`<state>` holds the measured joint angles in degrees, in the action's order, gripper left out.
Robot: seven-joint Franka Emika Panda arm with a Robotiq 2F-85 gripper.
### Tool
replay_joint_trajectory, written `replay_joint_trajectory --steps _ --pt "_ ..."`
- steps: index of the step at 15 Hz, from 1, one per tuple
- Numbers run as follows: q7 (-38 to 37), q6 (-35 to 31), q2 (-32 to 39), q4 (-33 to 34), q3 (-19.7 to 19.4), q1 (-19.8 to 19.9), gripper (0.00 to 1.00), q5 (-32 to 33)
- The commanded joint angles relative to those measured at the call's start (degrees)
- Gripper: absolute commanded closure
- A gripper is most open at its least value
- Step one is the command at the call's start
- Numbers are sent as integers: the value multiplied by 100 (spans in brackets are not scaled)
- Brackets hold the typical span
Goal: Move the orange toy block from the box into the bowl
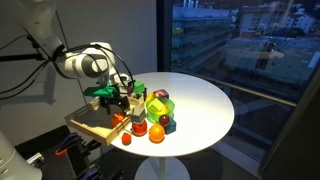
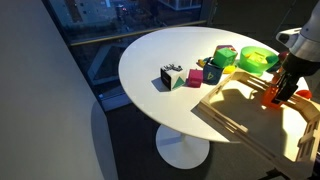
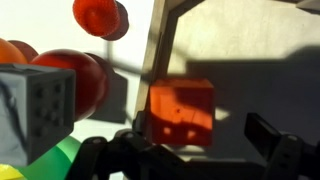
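- In an exterior view, a white round table (image 2: 150, 50) fills the middle and right of the frame, and a white-and-black cube (image 2: 172, 77) sits on it left of centre.
- Right of the cube lies a magenta block (image 2: 212, 74). Further right are a green toy (image 2: 226, 56) and a yellow-green toy (image 2: 257, 60), in the upper right, just beyond the tray's far edge.
- The wooden tray (image 2: 235, 115) takes up the lower right of that frame.
- The orange block (image 2: 272, 97) lies on the tray floor near the right edge of the frame, with the gripper (image 2: 279, 92) directly over it.
- In the wrist view, a different, grey cube (image 3: 35, 105) is at the left edge with a red-orange ball (image 3: 85, 75) just beside it. A small red piece (image 3: 100, 15) is at the upper left. All three are outside the tray wall (image 3: 160, 45).
- Right of that wall, inside the tray, the orange block (image 3: 182, 112) fills the middle of the frame.
- The fingers (image 3: 268, 133) are spread apart, one on each side of the block. The right one stands clear of it, and nothing is gripped.
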<state>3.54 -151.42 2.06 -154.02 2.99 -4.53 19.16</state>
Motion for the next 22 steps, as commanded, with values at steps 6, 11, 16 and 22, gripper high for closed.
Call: replay_joint_trajectory --steps 6,11,16,22 --pt "-512 -107 110 34 -10 -22 0 475" --pt "-583 -90 55 2 -14 -17 32 544" --pt "-651 -58 -34 30 -20 6 68 516" --pt "-786 -30 -81 60 -10 14 78 472"
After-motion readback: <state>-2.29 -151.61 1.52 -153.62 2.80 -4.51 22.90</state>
